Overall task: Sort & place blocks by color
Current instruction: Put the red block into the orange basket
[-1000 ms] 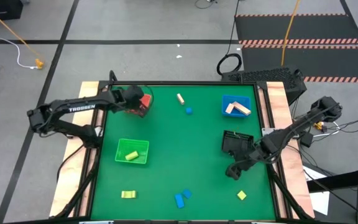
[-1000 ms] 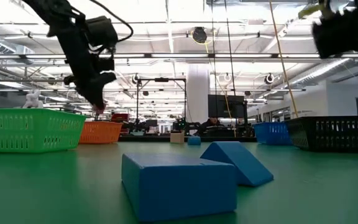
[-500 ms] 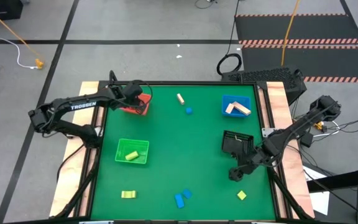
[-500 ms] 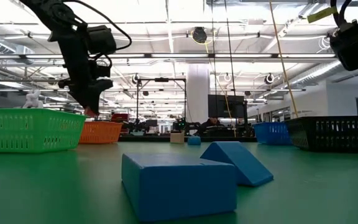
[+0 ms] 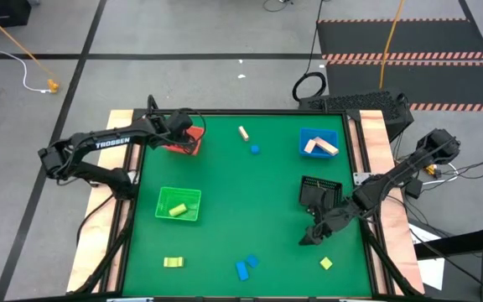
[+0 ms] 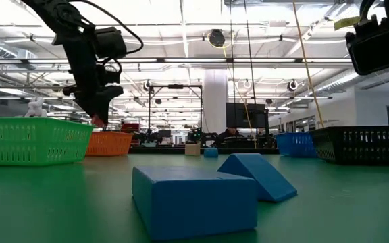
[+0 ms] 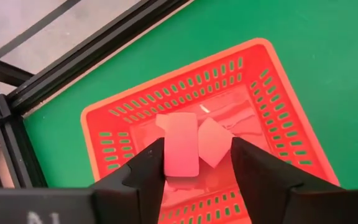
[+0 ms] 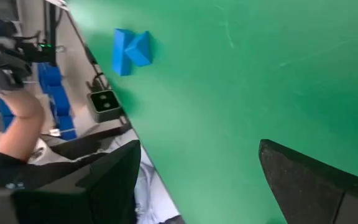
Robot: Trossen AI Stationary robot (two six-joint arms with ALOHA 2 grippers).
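My left gripper point(image 7: 197, 152) is open and hovers over the red tray point(image 5: 184, 146) at the table's far left. A pink bar point(image 7: 179, 144) and a pink square piece point(image 7: 213, 142) lie on the tray floor below the fingers. My right gripper point(image 5: 307, 238) is open above bare green table near the black mesh basket point(image 5: 319, 193). Its wrist view shows two blue blocks point(image 8: 129, 50) farther off. Loose on the table are a yellow block point(image 5: 173, 262), the blue blocks point(image 5: 243, 267), another yellow block point(image 5: 326, 263), a tan bar point(image 5: 243, 132) and a blue round bit point(image 5: 255, 149).
The green tray point(image 5: 179, 205) holds a yellow piece and the blue tray point(image 5: 319, 144) holds tan pieces. In the low view the blue blocks point(image 6: 194, 199) stand close to the camera. A person's arm point(image 8: 17, 127) shows beyond the table's near edge.
My left gripper has moved a little toward the table's far left corner and now stays still over the red tray. My right gripper has moved toward the near edge and slightly left, away from the black basket.
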